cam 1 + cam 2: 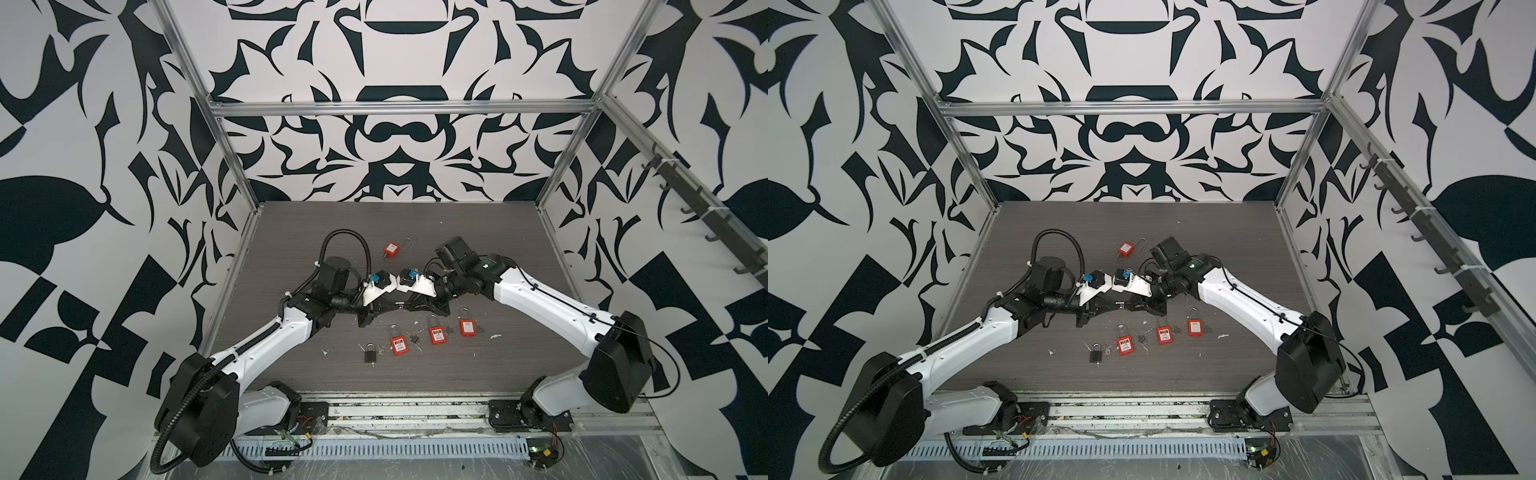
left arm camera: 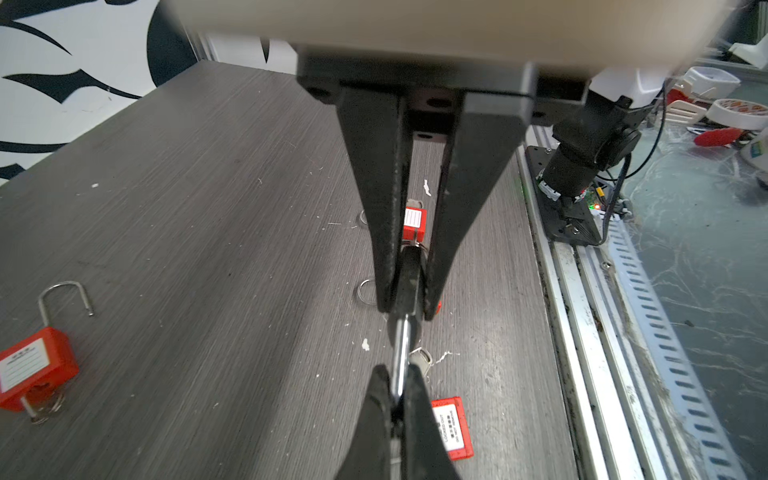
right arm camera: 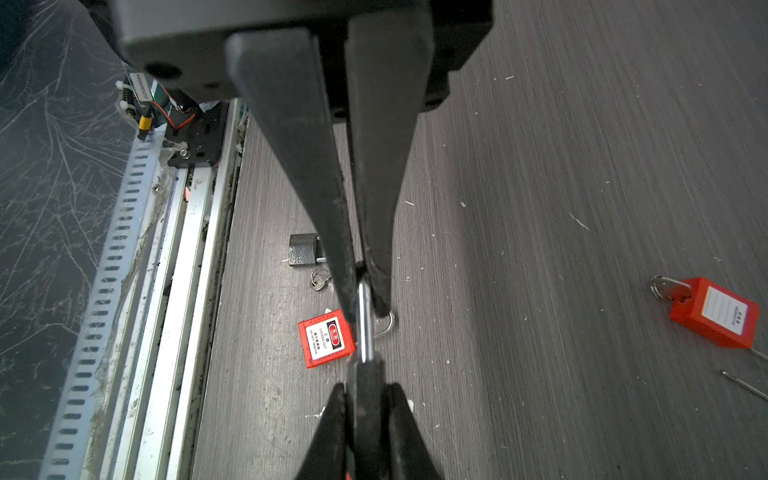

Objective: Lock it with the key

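Dark grey wood-grain surface, patterned black-and-white walls around. In both top views, left claw and right claw meet tip to tip above mid-surface, with a small black-headed steel key bridging them, off the surface. A row of three red plastic padlocks and a small black padlock lie beneath; a red padlock with open shackle lies beyond.

Left wrist view: left claw clamped tight on the key's black head.

Right wrist view: right claw pinched closed on the bare blade.

Judgement: key light, rigid, blade slick; best held by the head. The right claw covers the blade tip, obstructing insertion
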Motion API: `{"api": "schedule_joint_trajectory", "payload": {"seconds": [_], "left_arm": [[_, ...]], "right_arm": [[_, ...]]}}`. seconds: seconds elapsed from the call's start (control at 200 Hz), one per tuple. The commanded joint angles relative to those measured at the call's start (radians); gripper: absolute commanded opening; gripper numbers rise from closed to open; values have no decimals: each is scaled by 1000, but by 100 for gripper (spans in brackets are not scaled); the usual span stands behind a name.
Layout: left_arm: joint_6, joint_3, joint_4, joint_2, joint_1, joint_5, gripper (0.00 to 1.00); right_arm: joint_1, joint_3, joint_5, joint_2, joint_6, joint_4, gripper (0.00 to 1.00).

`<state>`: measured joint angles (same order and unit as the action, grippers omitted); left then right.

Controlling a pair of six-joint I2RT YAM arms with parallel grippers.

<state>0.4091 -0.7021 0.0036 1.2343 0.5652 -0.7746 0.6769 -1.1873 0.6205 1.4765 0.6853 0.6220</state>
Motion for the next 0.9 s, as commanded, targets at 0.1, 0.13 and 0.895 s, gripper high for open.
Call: {"api": "schedule_joint_trajectory", "payload": {"seconds": [0.1,0.13,0.895], "left_arm": [[-79,-26,91,33,15,-132,0],[-81,-24,98,32,18,-130,0],[-210,76,415,128,122,-75,0]], "right_arm": [[50,13,-5,-3,-14,-263,0],[50,25,9,-6,-25,-299,0],[80,28,92,82,-248,-700,0]]}}
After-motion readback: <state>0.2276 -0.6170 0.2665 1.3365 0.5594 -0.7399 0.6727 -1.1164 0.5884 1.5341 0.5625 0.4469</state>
